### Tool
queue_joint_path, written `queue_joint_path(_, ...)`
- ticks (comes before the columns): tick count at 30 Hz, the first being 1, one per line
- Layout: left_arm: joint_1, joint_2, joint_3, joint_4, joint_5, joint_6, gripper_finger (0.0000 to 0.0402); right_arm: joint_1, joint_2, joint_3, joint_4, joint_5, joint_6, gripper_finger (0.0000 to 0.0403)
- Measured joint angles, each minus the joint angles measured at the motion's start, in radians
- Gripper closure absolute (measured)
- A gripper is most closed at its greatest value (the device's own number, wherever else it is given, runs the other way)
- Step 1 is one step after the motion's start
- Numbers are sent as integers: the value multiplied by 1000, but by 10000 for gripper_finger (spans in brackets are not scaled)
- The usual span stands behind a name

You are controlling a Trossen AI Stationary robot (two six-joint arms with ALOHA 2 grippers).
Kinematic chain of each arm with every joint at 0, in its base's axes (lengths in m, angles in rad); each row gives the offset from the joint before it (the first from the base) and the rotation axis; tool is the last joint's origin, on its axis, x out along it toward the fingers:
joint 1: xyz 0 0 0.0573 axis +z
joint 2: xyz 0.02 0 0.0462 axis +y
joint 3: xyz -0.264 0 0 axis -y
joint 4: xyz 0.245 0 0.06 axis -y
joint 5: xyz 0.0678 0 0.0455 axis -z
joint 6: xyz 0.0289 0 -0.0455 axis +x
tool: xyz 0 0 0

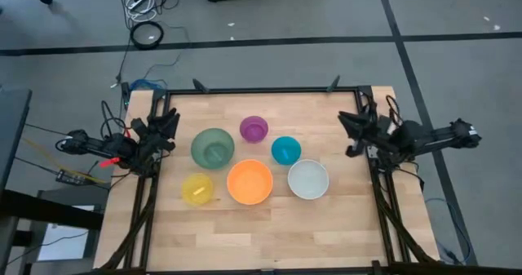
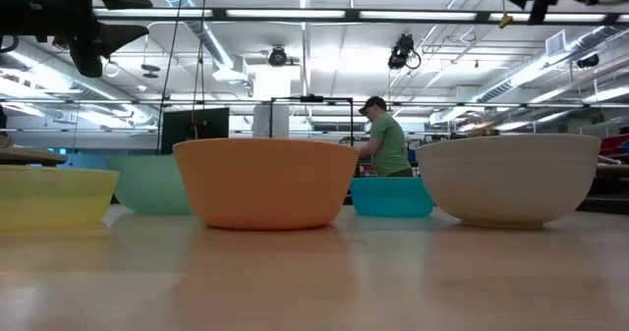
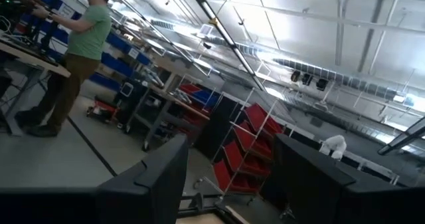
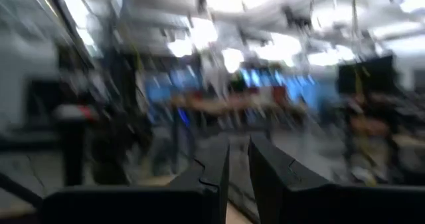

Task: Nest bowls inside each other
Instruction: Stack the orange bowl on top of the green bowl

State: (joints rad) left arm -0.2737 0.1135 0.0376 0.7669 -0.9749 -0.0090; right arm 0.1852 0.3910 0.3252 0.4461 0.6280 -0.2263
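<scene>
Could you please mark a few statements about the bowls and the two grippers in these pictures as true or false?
1. The six bowls all sit apart on the table, none nested. True.
2. The orange bowl lies between the yellow bowl and the white bowl. True.
3. The left gripper holds the green bowl. False: its fingers stand open and empty, beside the table's left edge.
4. The purple bowl sits inside the blue bowl. False: they stand side by side, apart.
5. The right gripper hovers over the white bowl. False: it is near the table's right edge, its fingers nearly together and holding nothing.
</scene>
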Motion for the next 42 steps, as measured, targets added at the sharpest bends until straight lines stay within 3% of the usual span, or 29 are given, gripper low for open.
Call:
queue_joint_path(4, 0, 0, 1, -1, 0, -1, 172, 0, 187, 162, -123, 86, 15, 353)
queue_joint_path(10, 0, 0, 2, -8, 1, -16, 172, 0, 454, 346, -131, 136, -64, 353)
queue_joint_path(20, 0, 0, 3, -130, -22, -258, 172, -16, 710, 573, -180, 138, -134, 353)
queue_joint_path(24, -1, 6, 19, -196, 59, -225, 174, -47, 796, 697, -346, 65, 3, 353)
queue_joint_path(26, -3, 34, 76, -305, 67, -210, 184, -85, 847, 788, -483, 4, 156, 353)
queue_joint_path(29, -4, 112, 234, -596, 67, -209, 207, -158, 932, 939, -750, -96, 346, 353)
queue_joint_path(34, -4, 352, 595, -1191, 116, -265, 229, -284, 1097, 1153, -1136, -397, 513, 348)
queue_joint_path(38, -3, 574, 832, -1585, 164, -337, 225, -323, 1224, 1189, -1237, -616, 514, 322)
queue_joint_path(42, -3, 756, 961, -1788, 184, -379, 219, -312, 1324, 1190, -1226, -666, 541, 286)
